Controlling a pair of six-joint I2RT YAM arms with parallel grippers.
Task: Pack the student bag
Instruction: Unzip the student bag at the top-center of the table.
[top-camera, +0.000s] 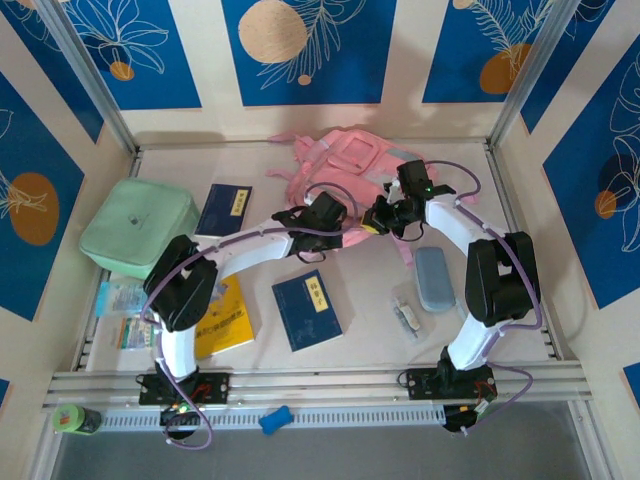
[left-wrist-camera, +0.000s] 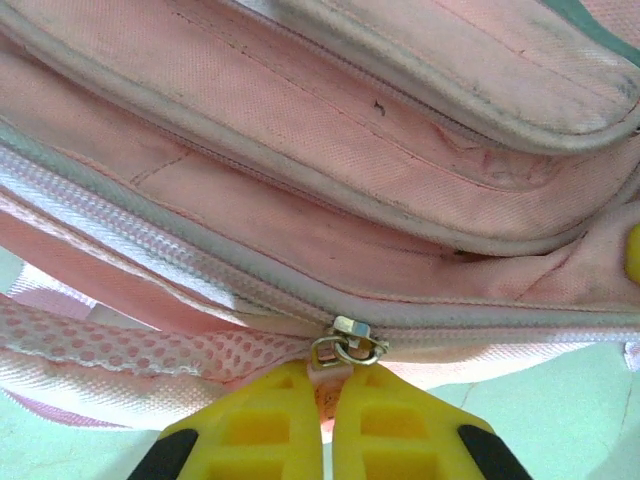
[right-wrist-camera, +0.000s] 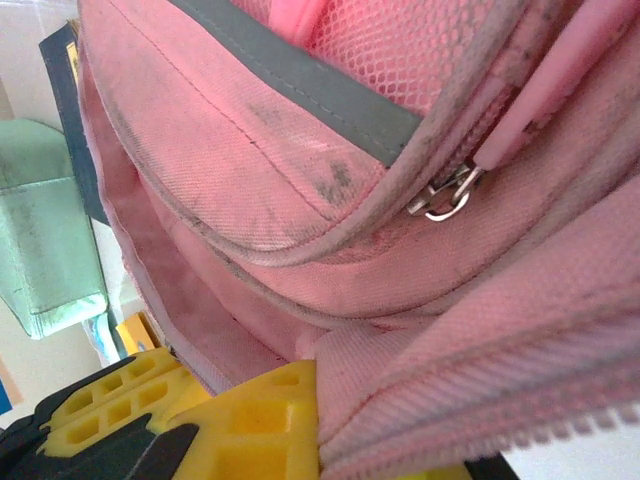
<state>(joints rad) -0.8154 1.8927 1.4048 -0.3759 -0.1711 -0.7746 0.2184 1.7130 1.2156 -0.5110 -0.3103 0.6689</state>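
Note:
The student bag (top-camera: 350, 160), a pink backpack, lies at the back middle of the table. My left gripper (top-camera: 335, 215) is at its near edge. In the left wrist view its yellow fingers (left-wrist-camera: 265, 425) are shut on the pink pull tab (left-wrist-camera: 328, 385) that hangs from the metal zip slider (left-wrist-camera: 350, 340) of a long closed zip. My right gripper (top-camera: 387, 215) is at the bag's near right corner. In the right wrist view it (right-wrist-camera: 350, 440) is shut on a fold of the bag's pink fabric (right-wrist-camera: 400, 380) beside a zip seam. Another metal zip pull (right-wrist-camera: 445, 195) sits higher on the bag.
A mint green soft case (top-camera: 138, 228) stands at the left. A dark blue book (top-camera: 225, 208) (top-camera: 307, 308) and a yellow book (top-camera: 222, 318) lie in front, and another dark blue book lies between the case and the bag. A grey-blue pencil case (top-camera: 434, 278) and a small white item (top-camera: 405, 315) lie on the right. Packets (top-camera: 122, 300) rest at the left edge.

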